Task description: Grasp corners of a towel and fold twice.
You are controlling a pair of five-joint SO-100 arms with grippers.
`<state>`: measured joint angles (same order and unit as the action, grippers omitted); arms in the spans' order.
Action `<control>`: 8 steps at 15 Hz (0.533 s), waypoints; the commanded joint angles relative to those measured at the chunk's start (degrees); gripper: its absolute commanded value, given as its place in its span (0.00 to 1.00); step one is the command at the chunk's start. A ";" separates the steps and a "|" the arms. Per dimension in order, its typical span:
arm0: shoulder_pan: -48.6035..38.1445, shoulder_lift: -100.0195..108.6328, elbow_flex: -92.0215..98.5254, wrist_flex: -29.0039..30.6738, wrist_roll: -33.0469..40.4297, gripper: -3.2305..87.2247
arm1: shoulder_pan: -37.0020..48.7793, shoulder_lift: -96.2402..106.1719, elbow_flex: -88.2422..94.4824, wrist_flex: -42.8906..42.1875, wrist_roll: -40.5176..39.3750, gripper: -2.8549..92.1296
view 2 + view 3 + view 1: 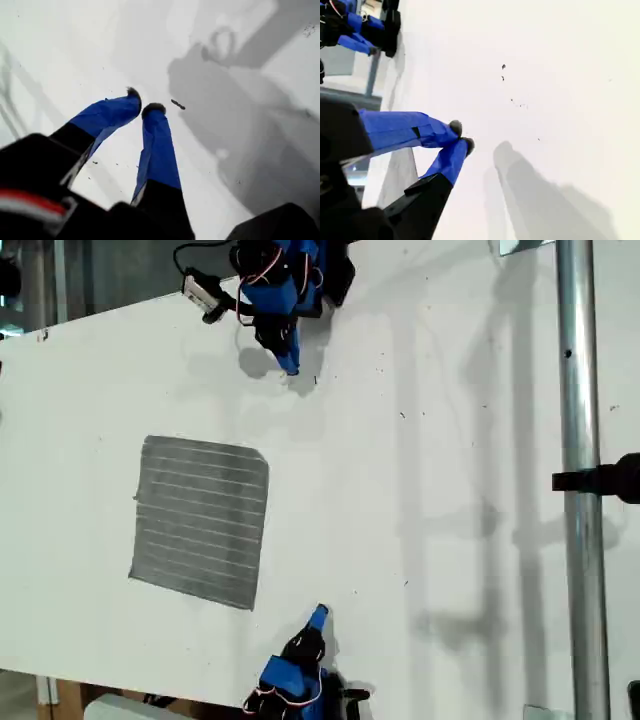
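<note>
The towel [200,520], grey with pale stripes, lies flat and unfolded on the white table [420,490], toward the exterior view's left. Its corners [264,453] rest on the table with nothing holding them. My first gripper [291,368] hangs at the top of the exterior view, shut and empty, its fingertips [152,108] just over bare table by a small dark mark [177,104]. Near the bottom edge of that view my second gripper [319,614] is also shut on nothing, fingertips [456,127] together. Neither wrist view shows the towel.
A vertical metal pole [578,480] with a black clamp [600,480] stands at the exterior view's right. Small dark specks [503,66] dot the table. The table's edge [100,315] slants across the exterior view's upper left.
</note>
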<state>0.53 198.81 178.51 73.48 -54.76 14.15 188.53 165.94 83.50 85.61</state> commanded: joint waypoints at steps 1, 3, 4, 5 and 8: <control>-8.44 0.26 0.26 0.26 -24.26 0.01 | -1.05 -0.18 -0.44 0.44 0.53 0.03; -8.44 0.26 0.26 0.26 -24.26 0.01 | -1.05 -0.18 -0.44 0.44 0.53 0.03; -8.44 0.26 0.26 0.26 -24.26 0.01 | -1.05 -0.18 -0.44 0.44 0.53 0.03; -8.44 0.26 0.26 0.26 -24.26 0.01 | -1.05 -0.18 -0.44 0.44 0.53 0.03; -8.44 0.26 0.26 0.26 -24.26 0.01 | -1.67 -0.18 -0.44 0.44 0.88 0.03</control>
<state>-7.38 198.81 178.51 73.48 -78.40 13.01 188.53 165.94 83.50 86.04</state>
